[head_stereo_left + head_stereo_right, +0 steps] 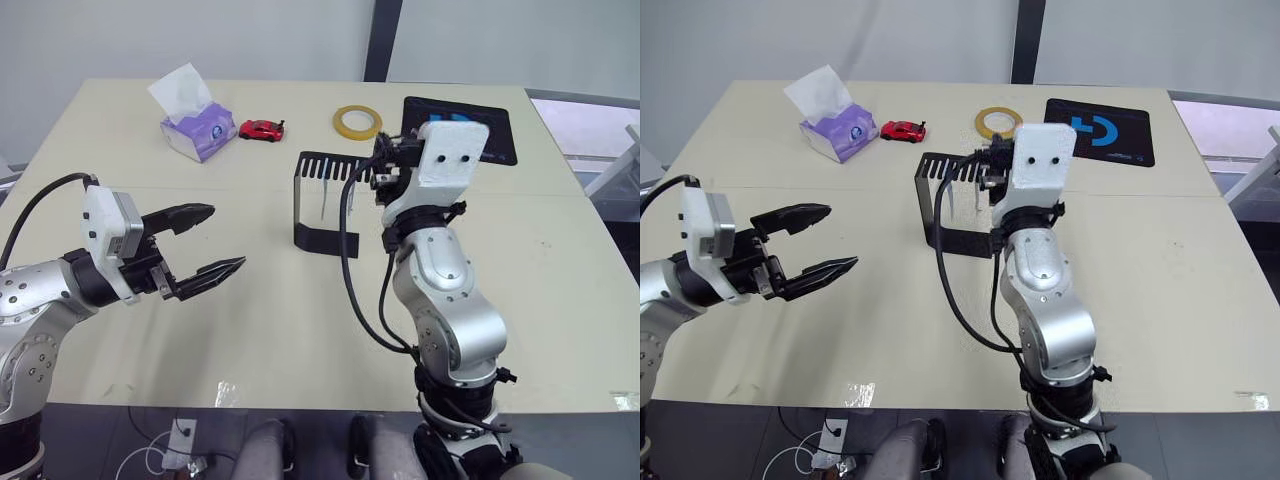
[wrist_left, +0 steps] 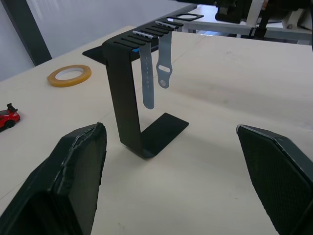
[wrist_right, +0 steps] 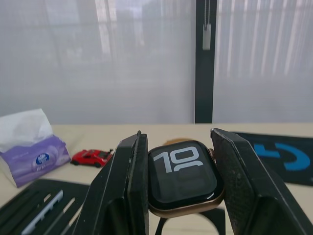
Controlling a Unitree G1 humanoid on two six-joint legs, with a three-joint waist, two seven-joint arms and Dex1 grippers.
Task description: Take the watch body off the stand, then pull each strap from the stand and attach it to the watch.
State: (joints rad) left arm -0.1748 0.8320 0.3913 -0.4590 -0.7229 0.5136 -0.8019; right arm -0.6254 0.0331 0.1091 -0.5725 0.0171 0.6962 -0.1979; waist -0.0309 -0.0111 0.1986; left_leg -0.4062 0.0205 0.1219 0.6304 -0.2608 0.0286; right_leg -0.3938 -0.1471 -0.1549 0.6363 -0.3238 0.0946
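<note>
A: What do we see on the table (image 1: 150, 330)?
B: The stand (image 1: 318, 205) at centre, two straps (image 2: 155, 73) hanging from its slotted top.
A: And our grippers?
B: Left gripper (image 1: 207, 240) spread wide, empty, beside the stand. Right gripper (image 3: 179, 183) is over the stand's top, gripping the watch (image 3: 182, 177).

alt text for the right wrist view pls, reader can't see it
The right gripper, its two black fingers closed on the watch body, holds it with the dark screen and light digits facing the camera. Below is the stand top plate with a strap in its slots; behind lie a tissue box, red toy car and mouse pad.
</note>
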